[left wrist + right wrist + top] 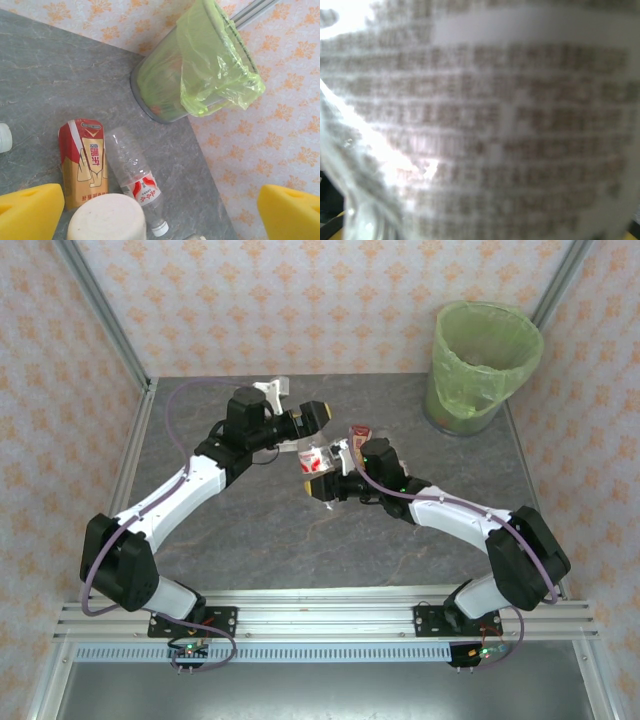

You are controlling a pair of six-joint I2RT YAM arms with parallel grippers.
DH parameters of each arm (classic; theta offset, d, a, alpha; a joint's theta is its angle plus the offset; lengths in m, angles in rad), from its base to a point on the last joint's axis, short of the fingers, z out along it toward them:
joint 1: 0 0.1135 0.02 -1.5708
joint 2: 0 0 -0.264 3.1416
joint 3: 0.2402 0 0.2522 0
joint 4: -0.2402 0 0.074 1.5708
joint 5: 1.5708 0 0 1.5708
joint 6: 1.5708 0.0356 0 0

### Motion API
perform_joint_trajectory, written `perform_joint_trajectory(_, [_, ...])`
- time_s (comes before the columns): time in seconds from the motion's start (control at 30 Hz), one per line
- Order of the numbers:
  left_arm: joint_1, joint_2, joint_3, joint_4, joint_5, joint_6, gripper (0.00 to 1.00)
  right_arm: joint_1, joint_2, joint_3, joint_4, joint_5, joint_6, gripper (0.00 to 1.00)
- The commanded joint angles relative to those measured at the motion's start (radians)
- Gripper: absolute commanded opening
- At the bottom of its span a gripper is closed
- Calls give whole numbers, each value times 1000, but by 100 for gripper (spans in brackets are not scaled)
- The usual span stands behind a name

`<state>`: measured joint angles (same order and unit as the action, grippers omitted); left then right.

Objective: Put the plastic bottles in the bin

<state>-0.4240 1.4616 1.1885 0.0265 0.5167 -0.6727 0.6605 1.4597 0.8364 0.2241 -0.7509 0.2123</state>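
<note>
Empty bottles like these weigh next to nothing and they're crinkly and a bit slick, so I'd pinch mid-body on the label, not the neck. The right claw (pixel 325 478) looks clamped on a clear plastic bottle with a red-and-white label (pixel 314 462) mid-way across the grey stone-look worktop (pixel 250 540), arm stretched in low. The left claw (pixel 160 215) is spread wide, forearm angled in, facing the round bin lined with a light-green bag (pixel 195 65). A second clear bottle (pixel 135 177) lies near the bin's foot, beside a red-and-gold carton (pixel 82 167)
</note>
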Motion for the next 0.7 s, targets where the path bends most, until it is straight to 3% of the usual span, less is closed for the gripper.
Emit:
perform_joint_trajectory(0.0, [5, -60, 27, -36, -3, 3, 100, -1, -22, 23, -30, 45, -52, 37])
perform_joint_trajectory(0.4, [5, -198, -76, -84, -273, 93, 100, -2, -24, 104, -248, 240, -164, 36])
perform_joint_trajectory(0.67, [5, -276, -166, -117, -473, 127, 100, -25, -24, 146, -301, 288, -213, 36])
